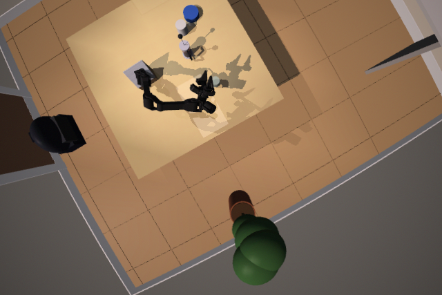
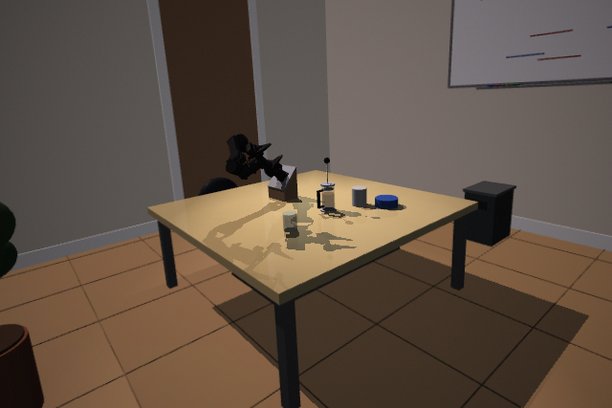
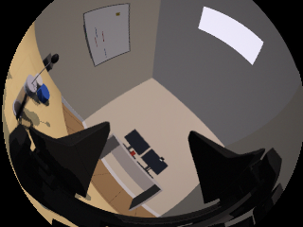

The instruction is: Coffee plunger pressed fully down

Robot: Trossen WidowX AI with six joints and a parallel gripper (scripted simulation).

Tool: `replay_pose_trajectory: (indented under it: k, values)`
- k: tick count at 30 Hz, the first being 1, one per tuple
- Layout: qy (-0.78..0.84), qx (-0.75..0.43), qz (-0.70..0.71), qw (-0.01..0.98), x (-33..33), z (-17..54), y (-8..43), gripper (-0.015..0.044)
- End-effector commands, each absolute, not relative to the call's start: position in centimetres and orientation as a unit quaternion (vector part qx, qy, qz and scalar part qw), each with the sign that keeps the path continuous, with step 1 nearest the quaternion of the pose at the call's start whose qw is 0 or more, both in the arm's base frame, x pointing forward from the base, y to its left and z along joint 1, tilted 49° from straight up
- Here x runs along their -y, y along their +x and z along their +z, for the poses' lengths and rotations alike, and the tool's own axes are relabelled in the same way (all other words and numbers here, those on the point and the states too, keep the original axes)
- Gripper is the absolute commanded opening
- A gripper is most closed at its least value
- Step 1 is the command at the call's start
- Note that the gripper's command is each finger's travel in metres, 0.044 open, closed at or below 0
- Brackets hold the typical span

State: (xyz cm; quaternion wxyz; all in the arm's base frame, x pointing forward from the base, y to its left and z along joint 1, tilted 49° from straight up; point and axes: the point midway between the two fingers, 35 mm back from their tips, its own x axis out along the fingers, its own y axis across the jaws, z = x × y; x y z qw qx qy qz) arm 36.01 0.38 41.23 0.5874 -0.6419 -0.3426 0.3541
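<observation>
With the pincer (image 1: 206,81) spread wide and holding nothing—well apart from the French press (image 2: 326,196) standing upright mid-bench (image 2: 237,240), knob (image 2: 326,161) raised—an off-centre push could tip the press.

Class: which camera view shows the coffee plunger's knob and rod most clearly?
The wrist view: the plunger stands side-on, raised above the press. The top view foreshortens it to a dark knob. The exterior view shows it smaller.
</observation>
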Motion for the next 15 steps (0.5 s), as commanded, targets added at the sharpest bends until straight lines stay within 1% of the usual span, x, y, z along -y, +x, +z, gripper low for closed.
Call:
replay_pose_trajectory:
  k: [1,2,5,10,15]
  values:
    - [-0.640,0.337,0.357,0.591,-0.5,41.0,36.2,0.0426]
    - [-0.636,0.327,0.361,0.598,-0.9,40.7,36.5,0.0440]
    - [-0.613,0.265,0.385,0.637,-2.8,38.4,38.4,0.0440]
    - [-0.554,0.095,0.418,0.714,-8.3,32.1,41.3,0.0440]
    - [-0.503,-0.076,0.395,0.765,-13.4,25.7,41.8,0.0440]
